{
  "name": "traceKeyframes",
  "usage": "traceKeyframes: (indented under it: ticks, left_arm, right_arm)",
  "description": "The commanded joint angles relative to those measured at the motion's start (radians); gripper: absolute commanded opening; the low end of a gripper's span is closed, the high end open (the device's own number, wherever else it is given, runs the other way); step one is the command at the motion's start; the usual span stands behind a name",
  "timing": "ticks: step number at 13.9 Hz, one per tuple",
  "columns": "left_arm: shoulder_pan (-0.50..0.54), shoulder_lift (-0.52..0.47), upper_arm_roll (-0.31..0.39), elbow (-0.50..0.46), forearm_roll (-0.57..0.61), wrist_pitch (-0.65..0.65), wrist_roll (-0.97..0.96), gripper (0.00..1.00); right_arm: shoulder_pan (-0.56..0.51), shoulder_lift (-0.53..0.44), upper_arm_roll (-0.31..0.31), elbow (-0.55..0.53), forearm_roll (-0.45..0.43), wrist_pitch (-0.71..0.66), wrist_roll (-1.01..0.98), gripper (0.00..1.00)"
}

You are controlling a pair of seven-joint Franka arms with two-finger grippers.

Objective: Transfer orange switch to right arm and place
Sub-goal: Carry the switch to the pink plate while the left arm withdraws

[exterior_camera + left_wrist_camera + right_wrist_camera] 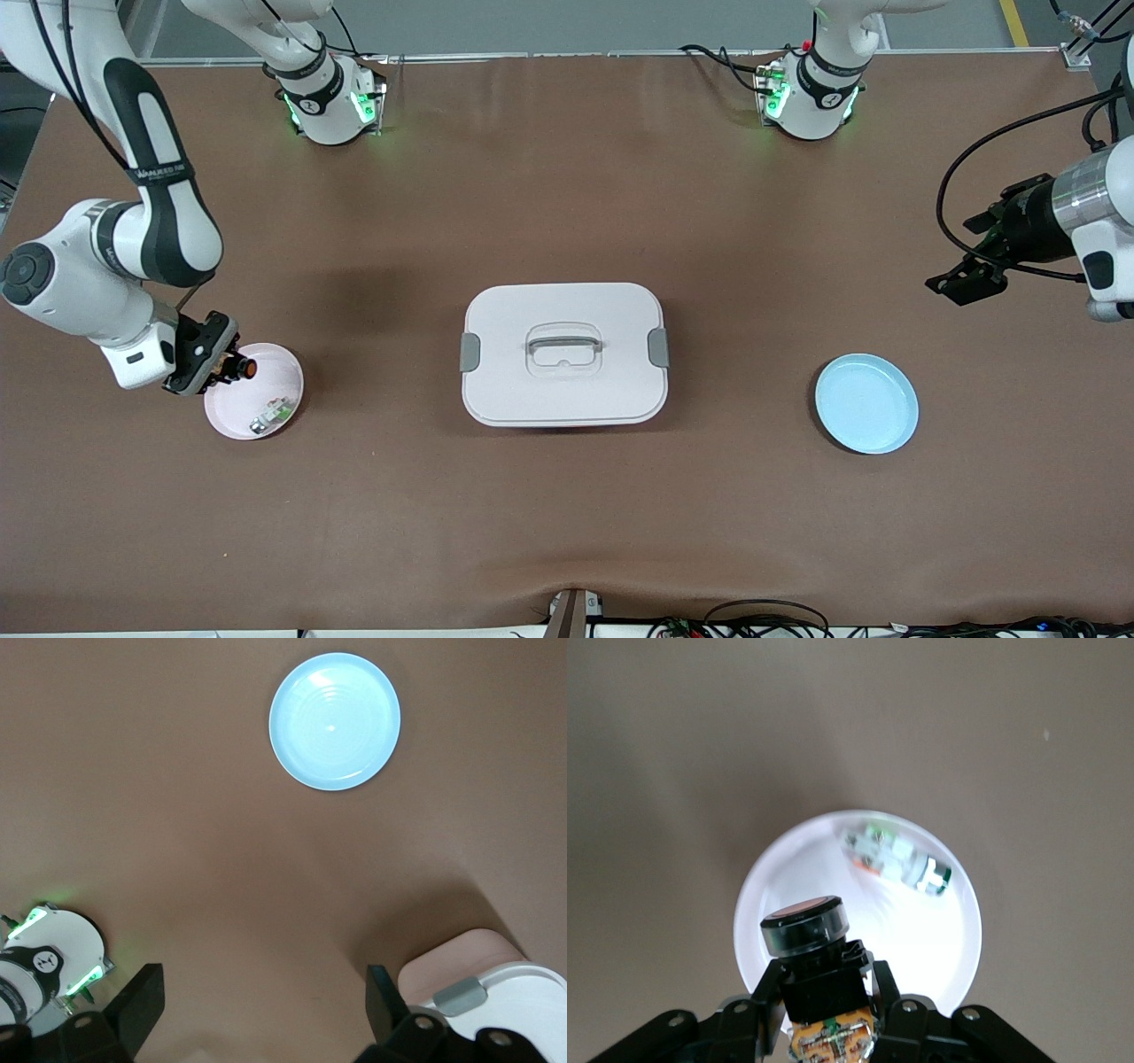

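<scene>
My right gripper [226, 363] is shut on the orange switch [245, 367], a small black push-button with a round orange face, and holds it over the pink plate [283, 368] at the right arm's end of the table. In the right wrist view the switch [806, 926] sits between the fingers [764, 992] above the plate [766, 877]. A small green-white-silver part [273, 415] lies in that plate and also shows in the right wrist view [895, 859]. My left gripper [966, 279] is open and empty, up in the air near the left arm's end of the table.
A white lidded box [564, 354] with a grey handle stands at the table's middle. An empty light blue plate [866, 403] lies toward the left arm's end; it also shows in the left wrist view [335, 720]. Both arm bases stand at the table's edge farthest from the front camera.
</scene>
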Motion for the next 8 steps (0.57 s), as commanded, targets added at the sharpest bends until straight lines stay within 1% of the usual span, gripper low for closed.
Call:
traceKeyframes:
  ticks: [1, 4, 5, 6, 7, 8]
  left_arm:
    - [-0.009, -0.040, 0.076, -0.047, 0.018, -0.002, 0.138, 1.00]
    - [-0.041, -0.054, 0.190, -0.076, 0.030, -0.002, 0.309, 1.00]
    - [-0.038, -0.054, 0.198, -0.079, 0.044, -0.002, 0.363, 1.00]
    - [-0.032, -0.054, 0.201, -0.082, 0.060, -0.002, 0.411, 1.00]
    - [-0.030, -0.054, 0.221, -0.096, 0.086, -0.002, 0.466, 1.00]
    - [-0.030, -0.056, 0.241, -0.103, 0.101, -0.002, 0.529, 1.00]
  right_arm:
    - [-0.041, 0.031, 0.020, 0.002, -0.003, 0.021, -0.035, 0.00]
    - [-0.051, 0.054, 0.023, -0.048, 0.000, 0.124, -0.046, 0.00]
    - [-0.055, 0.065, 0.023, -0.059, 0.006, 0.142, -0.047, 0.00]
    - [-0.059, 0.073, 0.025, -0.059, 0.029, 0.143, -0.052, 0.00]
    - [-0.064, 0.085, 0.025, -0.059, 0.078, 0.143, -0.093, 0.00]
    - [-0.067, 0.103, 0.025, -0.058, 0.151, 0.143, -0.159, 0.00]
